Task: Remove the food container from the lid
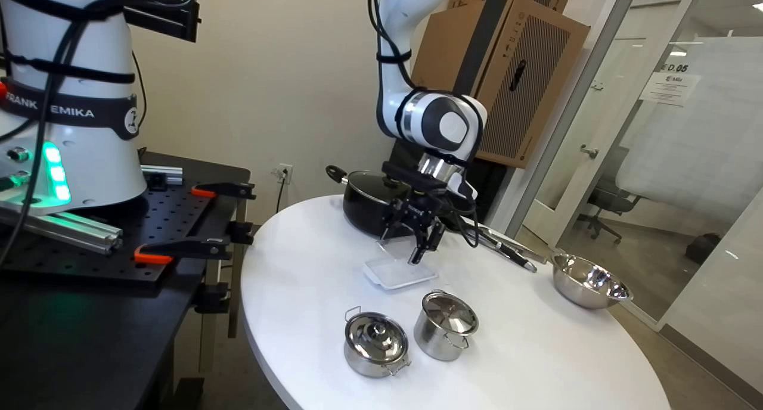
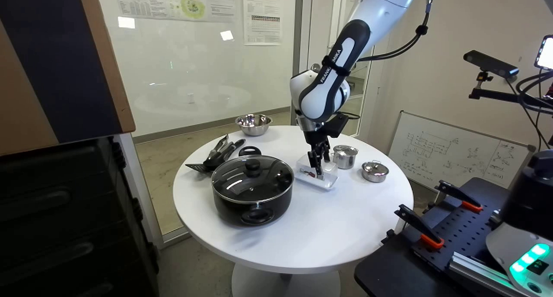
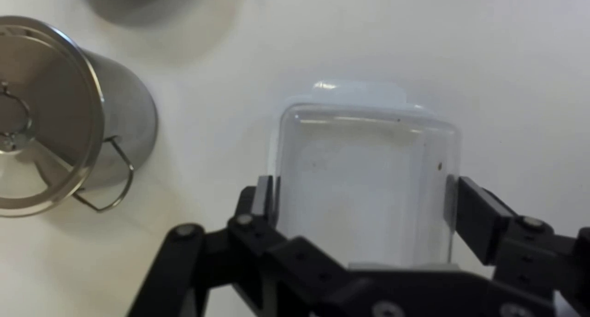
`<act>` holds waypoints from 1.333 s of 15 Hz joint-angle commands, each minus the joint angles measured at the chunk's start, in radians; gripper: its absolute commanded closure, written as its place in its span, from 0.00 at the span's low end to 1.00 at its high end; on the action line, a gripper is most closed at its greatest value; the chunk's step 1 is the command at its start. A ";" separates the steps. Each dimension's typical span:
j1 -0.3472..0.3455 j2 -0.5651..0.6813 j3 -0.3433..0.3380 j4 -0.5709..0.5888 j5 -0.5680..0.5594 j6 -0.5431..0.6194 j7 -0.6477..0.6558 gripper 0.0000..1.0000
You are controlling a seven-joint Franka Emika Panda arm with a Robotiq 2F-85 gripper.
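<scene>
Straddling the clear container (image 3: 364,179), which lies over the lid (image 1: 400,276), the gripper (image 3: 366,195) spreads wide, presumably for lifting it straight off; whether its fingers (image 3: 481,220) squeeze cannot be told. A steel pot (image 1: 446,325) stands near, apart.

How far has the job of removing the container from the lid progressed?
Done: the gripper is in place, its pads on either side of the container. In hand: apparently the grasp; the pads touch or nearly touch its walls, but I cannot tell whether they hold it. Left: in the wrist view the container lies over the lid, so lifting it off probably remains.
</scene>
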 commanded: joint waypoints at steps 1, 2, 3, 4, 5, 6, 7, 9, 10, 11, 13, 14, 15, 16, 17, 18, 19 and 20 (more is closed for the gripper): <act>-0.003 0.011 0.003 0.022 0.019 -0.014 -0.016 0.34; -0.004 0.004 0.005 0.016 0.020 -0.013 -0.019 0.34; -0.005 -0.004 0.006 0.008 0.020 -0.009 -0.021 0.34; -0.007 -0.016 0.010 -0.003 0.020 -0.007 -0.027 0.34; -0.010 -0.029 0.013 -0.014 0.020 -0.004 -0.034 0.34; -0.011 -0.037 0.015 -0.022 0.021 0.001 -0.036 0.34; -0.013 -0.047 0.018 -0.031 0.020 0.005 -0.042 0.34; -0.016 -0.066 0.023 -0.044 0.020 0.009 -0.054 0.34; -0.016 -0.076 0.024 -0.050 0.019 0.011 -0.059 0.34; -0.019 -0.085 0.027 -0.055 0.019 0.010 -0.067 0.34; 0.016 -0.097 -0.012 -0.064 -0.010 0.040 0.009 0.34; -0.004 -0.096 0.010 -0.045 0.013 -0.032 -0.048 0.34; 0.006 -0.094 0.002 -0.043 0.015 -0.058 -0.021 0.34; 0.012 -0.098 -0.013 -0.053 0.003 -0.006 0.018 0.34; -0.013 -0.094 0.017 -0.036 0.034 -0.090 -0.051 0.34; -0.032 -0.089 0.041 -0.026 0.025 -0.144 -0.155 0.34; 0.014 -0.096 -0.026 -0.056 -0.002 0.014 0.061 0.34; -0.007 -0.078 0.017 -0.010 0.010 -0.186 -0.101 0.34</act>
